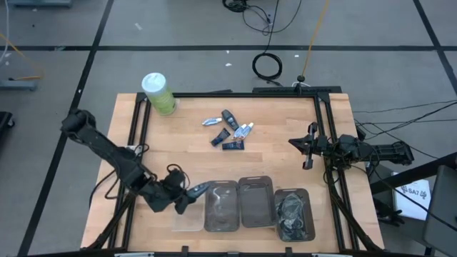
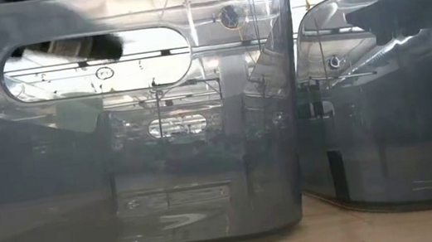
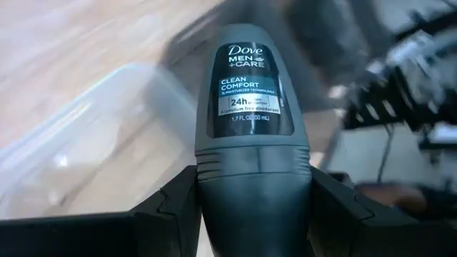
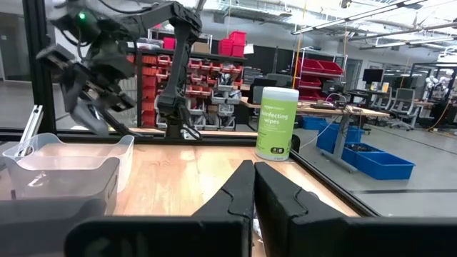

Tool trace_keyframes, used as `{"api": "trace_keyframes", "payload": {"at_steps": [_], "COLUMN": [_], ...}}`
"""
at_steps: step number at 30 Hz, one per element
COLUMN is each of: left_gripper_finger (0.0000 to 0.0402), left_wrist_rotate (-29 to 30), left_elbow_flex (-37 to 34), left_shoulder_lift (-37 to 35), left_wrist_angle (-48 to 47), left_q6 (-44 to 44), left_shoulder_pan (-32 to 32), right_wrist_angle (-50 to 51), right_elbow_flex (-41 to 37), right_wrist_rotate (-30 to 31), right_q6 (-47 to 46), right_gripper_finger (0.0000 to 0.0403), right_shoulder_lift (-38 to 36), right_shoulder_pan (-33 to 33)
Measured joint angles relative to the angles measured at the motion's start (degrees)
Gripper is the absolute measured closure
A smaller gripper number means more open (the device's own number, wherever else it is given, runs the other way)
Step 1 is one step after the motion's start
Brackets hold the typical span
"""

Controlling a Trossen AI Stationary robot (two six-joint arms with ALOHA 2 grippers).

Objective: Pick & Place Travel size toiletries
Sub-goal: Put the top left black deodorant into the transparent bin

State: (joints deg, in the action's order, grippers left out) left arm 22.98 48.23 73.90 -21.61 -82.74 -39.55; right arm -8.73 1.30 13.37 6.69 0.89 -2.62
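My left gripper point(image 1: 187, 195) is near the table's near-left part, shut on a dark grey roll-on deodorant point(image 3: 250, 107) labelled in white. The deodorant point(image 1: 198, 190) points toward the leftmost grey bin point(image 1: 221, 207). More travel toiletries point(image 1: 230, 133), white-blue and dark navy pieces, lie in a loose pile on the wood at the table's middle, toward the far edge. My right gripper point(image 1: 308, 146) waits at the table's right side, shut point(image 4: 253, 187) and holding nothing. My left gripper pinches the deodorant between its two fingers point(image 3: 175, 210) at the ridged end point(image 3: 253, 171). The labelled body and rounded end stick out past the fingertips, along the fingers. The deodorant is lifted clear of the table, beside the leftmost grey bin's left rim.
Three grey bins stand in a row at the near edge: leftmost, middle point(image 1: 255, 202), and right point(image 1: 294, 214), which holds black things. A clear bin stands left of them. A green wipes canister point(image 1: 158, 93) stands at the far-left corner. A black frame point(image 1: 325, 121) borders the table.
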Motion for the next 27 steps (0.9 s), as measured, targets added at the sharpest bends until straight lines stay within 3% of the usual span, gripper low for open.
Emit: {"api": "trace_keyframes", "payload": {"at_steps": [5,19,27], "left_gripper_finger": [0.0221,0.0219,0.0163], "left_wrist_rotate": [-0.57,-4.98,-5.00], "left_elbow_flex": [0.01,0.00,0.00], "left_shoulder_lift": [1.33,1.89,1.89], "left_wrist_angle": [-2.29,-2.71,-2.62], "left_q6": [-11.15,-23.99,-25.00], "left_shoulder_pan": [-1.48,-5.09,-5.14], "right_wrist_angle": [-0.02,0.00,0.00], "right_elbow_flex": [0.00,0.02,0.01], "right_wrist_rotate": [0.01,0.02,0.00], "right_q6": [-0.01,-0.01,-0.01], "right_gripper_finger": [0.0399,0.0399,0.0398], "right_shoulder_lift": [-0.02,0.00,0.00], "right_shoulder_pan": [-0.02,-0.01,0.00]}}
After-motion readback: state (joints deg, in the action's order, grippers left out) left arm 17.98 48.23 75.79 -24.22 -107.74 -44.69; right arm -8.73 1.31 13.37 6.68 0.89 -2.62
